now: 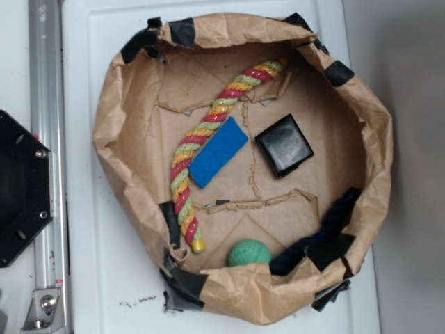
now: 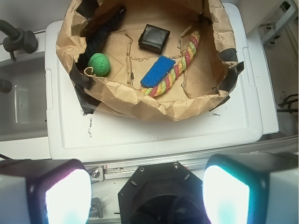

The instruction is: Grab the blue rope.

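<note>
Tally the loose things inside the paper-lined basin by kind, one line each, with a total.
Ropes: 2, the dark navy twisted rope and the red-yellow-green striped rope
Sponges: 1, the bright blue flat rectangular sponge
Balls: 1, the green textured ball
Blocks: 1, the black square block
Total: 5

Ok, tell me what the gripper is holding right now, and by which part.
Nothing. The gripper is open with nothing between its fingers, well away from the blue rope in the paper bowl.
</note>
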Motion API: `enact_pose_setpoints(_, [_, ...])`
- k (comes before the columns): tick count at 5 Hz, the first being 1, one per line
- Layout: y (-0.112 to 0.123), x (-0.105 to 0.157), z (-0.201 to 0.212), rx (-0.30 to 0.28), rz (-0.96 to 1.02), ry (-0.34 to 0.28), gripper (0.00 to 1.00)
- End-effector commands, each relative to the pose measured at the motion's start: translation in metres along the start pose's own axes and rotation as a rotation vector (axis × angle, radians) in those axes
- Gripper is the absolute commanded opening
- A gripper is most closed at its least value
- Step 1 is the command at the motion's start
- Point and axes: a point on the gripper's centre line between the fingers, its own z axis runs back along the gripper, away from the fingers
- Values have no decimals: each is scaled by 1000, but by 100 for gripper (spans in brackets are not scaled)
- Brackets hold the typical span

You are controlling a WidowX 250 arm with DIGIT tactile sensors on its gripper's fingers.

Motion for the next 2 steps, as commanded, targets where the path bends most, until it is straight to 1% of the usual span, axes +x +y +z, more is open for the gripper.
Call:
enact_pose_setpoints(1, [0, 0, 0, 0, 0, 0, 100])
enact_pose_setpoints(2, [17, 47, -37, -46, 118, -15, 100])
